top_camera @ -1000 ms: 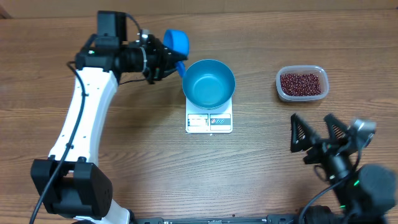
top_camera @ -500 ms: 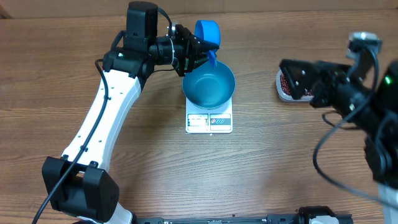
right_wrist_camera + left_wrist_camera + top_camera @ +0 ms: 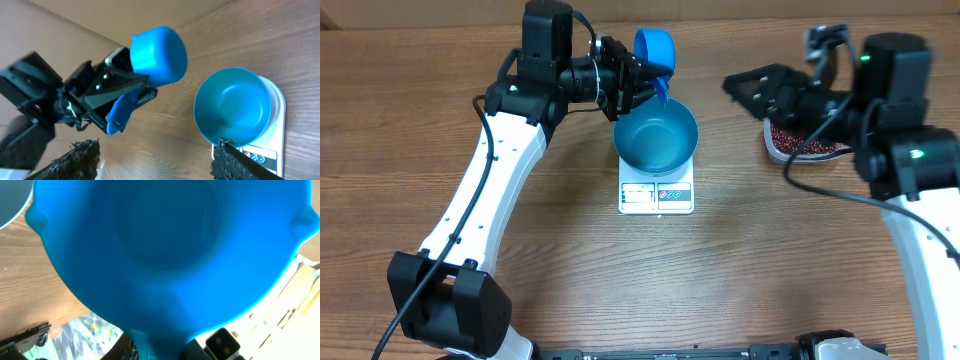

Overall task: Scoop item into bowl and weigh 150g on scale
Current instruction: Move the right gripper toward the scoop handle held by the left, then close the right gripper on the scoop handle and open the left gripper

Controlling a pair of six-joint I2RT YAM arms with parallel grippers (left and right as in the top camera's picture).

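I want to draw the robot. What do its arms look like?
The left arm and right arm are white tubes with chunky black joints. Thin black cables run along them. The right one shows little green lights. The jaws are black.

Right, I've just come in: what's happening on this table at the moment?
The left gripper holds a blue scoop by its handle above the rear rim of the empty blue bowl, which sits on the white scale. The right gripper hangs open by the clear tub of red-brown beans.
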